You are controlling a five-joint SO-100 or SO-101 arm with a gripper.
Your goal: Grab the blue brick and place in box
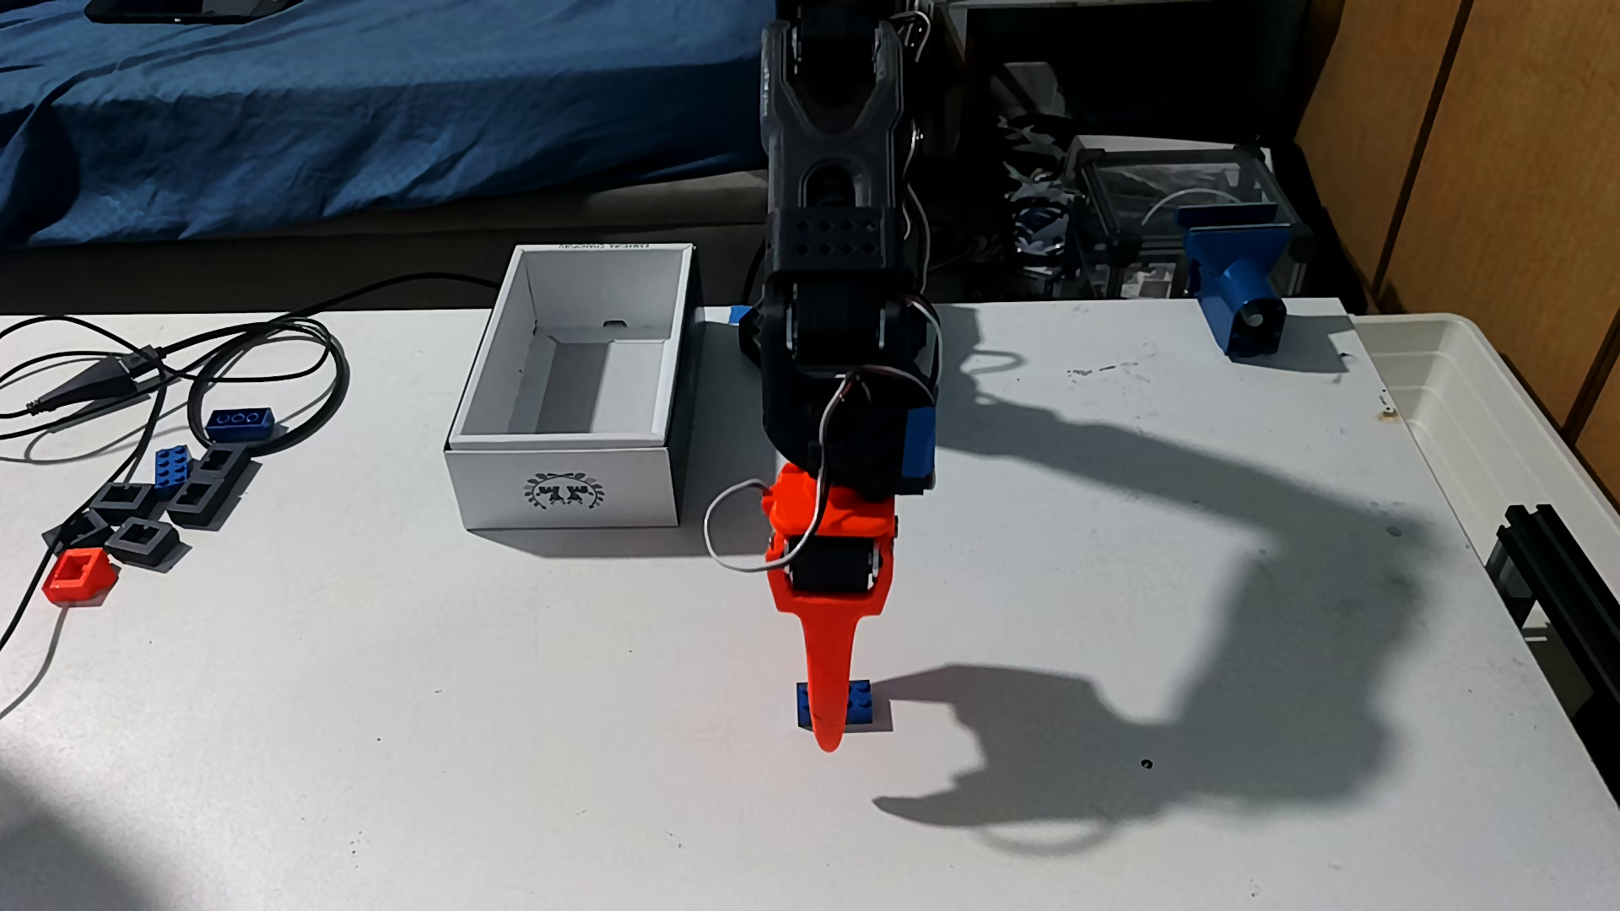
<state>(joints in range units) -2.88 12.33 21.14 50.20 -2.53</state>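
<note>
Your gripper (827,731) is down at the blue brick (834,703) on the near bench, one orange finger crossing its front; the fingers are open, not clamped on it. If they only pinch an edge, it could twist free before reaching the box (570,477), just left of the arm.

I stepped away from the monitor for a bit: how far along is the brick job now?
Done: the arm has reached down to the blue brick, and the orange gripper tip sits right in front of it on the white table. Not yet done: the grasp, as the jaws are open. Left: lifting the brick and carrying it to the white box, whose interior looks empty.
</note>
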